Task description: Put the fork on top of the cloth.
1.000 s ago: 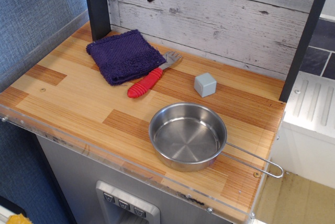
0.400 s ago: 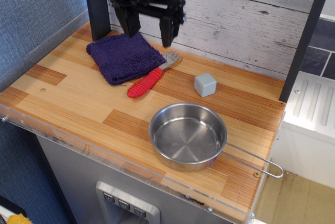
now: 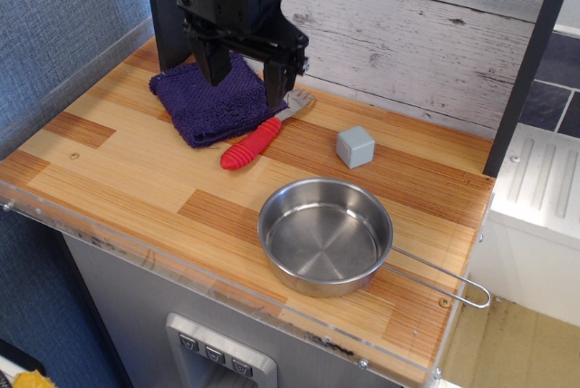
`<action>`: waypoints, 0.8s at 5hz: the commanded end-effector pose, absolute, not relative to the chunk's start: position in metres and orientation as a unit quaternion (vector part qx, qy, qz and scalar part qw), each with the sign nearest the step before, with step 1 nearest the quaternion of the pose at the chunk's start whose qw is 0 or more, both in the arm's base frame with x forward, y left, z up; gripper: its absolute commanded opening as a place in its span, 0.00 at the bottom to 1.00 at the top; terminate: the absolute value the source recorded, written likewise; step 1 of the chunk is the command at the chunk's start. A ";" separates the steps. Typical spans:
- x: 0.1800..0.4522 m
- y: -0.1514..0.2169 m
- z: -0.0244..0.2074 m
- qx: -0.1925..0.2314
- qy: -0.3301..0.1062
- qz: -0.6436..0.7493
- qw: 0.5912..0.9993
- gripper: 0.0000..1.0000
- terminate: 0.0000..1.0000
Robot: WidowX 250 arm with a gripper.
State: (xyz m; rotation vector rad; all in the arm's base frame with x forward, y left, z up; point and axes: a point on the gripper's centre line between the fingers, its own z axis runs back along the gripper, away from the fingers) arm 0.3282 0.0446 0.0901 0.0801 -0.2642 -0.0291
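Tool: its two black fingers are spread apart and nothing is held; it is seen over the cloth's right part.
Fork: a chunky red ribbed handle and short grey tines are shown; it is laid on the bench just below-right of the tool, touching the cloth's edge.
Cloth: dark purple, fuzzy, roughly square, spread beneath the tool.

— Any room around that red-handled fork?

— Bare wooden counter on its near side. The fuzzy purple cloth touches its far-left side.

— And to the right?

— A small grey cube stands near; the round steel pan sits nearer us. The black gripper hangs wide apart above the cloth.
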 end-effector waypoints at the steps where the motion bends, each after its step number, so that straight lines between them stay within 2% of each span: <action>1: 0.334 0.053 0.073 0.060 -0.127 -0.011 0.990 1.00 0.00; 4: 0.328 0.051 0.025 0.045 -0.063 -0.014 0.997 1.00 0.00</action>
